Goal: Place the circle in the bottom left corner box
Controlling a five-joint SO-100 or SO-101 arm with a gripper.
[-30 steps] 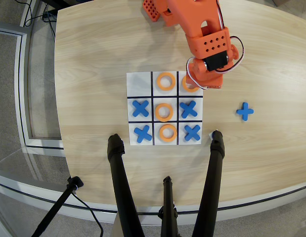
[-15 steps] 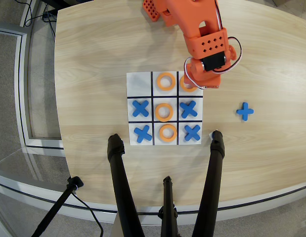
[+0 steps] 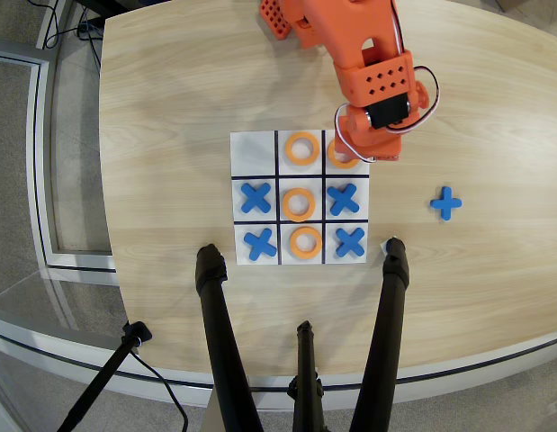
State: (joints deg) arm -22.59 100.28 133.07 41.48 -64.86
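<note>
Gripper (image 3: 347,153) slightly leftward (over circle (image 3: 336,155))

circle (image 3: 339,159) half hidden under arm, hand's fingertips unseen

One overhead view looks almost straight down from well above the tabletop (image 3: 170,108), far enough to take in nearly its whole curved outline and strips of floor at left and bottom. The white grid board (image 3: 300,197) sits near the picture's centre. The arm (image 3: 368,63) enters from the top edge, and four black stand legs (image 3: 226,351) rise from the bottom edge.
</note>
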